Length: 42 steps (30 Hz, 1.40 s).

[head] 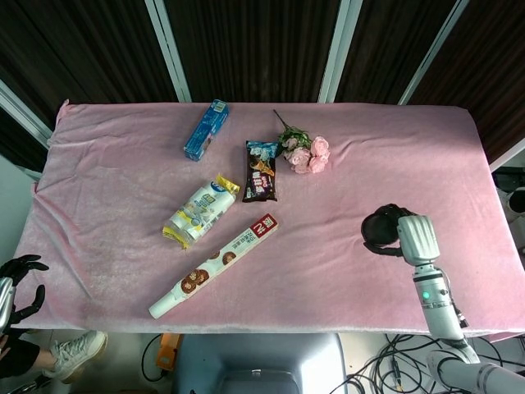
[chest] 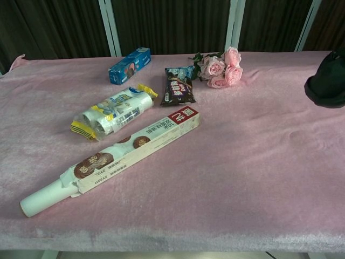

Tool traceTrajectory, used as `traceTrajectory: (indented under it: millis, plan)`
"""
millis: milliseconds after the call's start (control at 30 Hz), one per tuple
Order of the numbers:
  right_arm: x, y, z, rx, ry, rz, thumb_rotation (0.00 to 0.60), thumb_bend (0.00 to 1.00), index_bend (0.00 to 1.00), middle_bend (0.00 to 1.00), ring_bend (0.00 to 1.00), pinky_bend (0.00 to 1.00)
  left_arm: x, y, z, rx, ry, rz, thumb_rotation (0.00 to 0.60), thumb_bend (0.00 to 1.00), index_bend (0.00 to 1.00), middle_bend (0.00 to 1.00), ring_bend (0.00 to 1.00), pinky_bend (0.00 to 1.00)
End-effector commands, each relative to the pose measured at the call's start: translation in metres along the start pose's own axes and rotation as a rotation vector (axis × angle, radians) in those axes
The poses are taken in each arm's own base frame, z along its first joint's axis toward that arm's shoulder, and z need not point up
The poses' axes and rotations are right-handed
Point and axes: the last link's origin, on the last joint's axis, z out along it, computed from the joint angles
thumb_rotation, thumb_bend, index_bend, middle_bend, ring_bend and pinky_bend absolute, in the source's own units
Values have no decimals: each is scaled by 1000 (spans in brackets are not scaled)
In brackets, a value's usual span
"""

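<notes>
Right hand (head: 392,233) hovering over the right side of the pink surface (head: 115,205), fingers curled in, grasping a black, cup-like object. Left hand (head: 18,283) hanging off the near left edge, fingers spread, released. Lying nearest the right hand, though well apart: pink roses (head: 305,152) far off to its left, a dark snack pack (head: 261,171) beside them.
</notes>
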Motion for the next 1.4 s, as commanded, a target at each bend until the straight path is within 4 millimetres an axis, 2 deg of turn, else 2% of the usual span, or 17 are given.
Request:
traceTrajectory:
  millis: [33,167,333,533,633,900,1200,1400]
  plan:
    - [-4,3,-6,-121,-199,-266,600,129,714,594,668,741,0,0,0,1,-2,0,600,482,390,231,190,372]
    - [2,-11,-3,-78,-108,-155,600,129,713,594,668,741,0,0,0,1,-2,0,600,482,390,231,190,372]
    - [12,-31,-4,92,98,217,600,129,712,594,668,741,0,0,0,-1,-1,0,600,482,390,231,190,372]
    - [22,-38,-7,280,285,534,600,129,707,594,668,741,0,1,-1,-2,1,0,600,481,391,231,190,373]
    - [23,-36,-8,309,307,599,600,129,705,594,668,741,0,1,0,-3,0,0,600,483,390,231,190,373]
    - [8,-23,-4,264,204,401,600,130,705,594,668,741,0,1,-1,-2,-1,1,600,482,390,231,190,373]
    - [-24,3,0,147,-32,-91,600,129,702,595,663,740,0,1,-1,-1,-4,1,600,482,390,232,190,373]
    - [-41,10,1,101,-151,-183,600,129,652,593,597,695,1,0,-1,2,-1,-2,600,482,391,232,190,373]
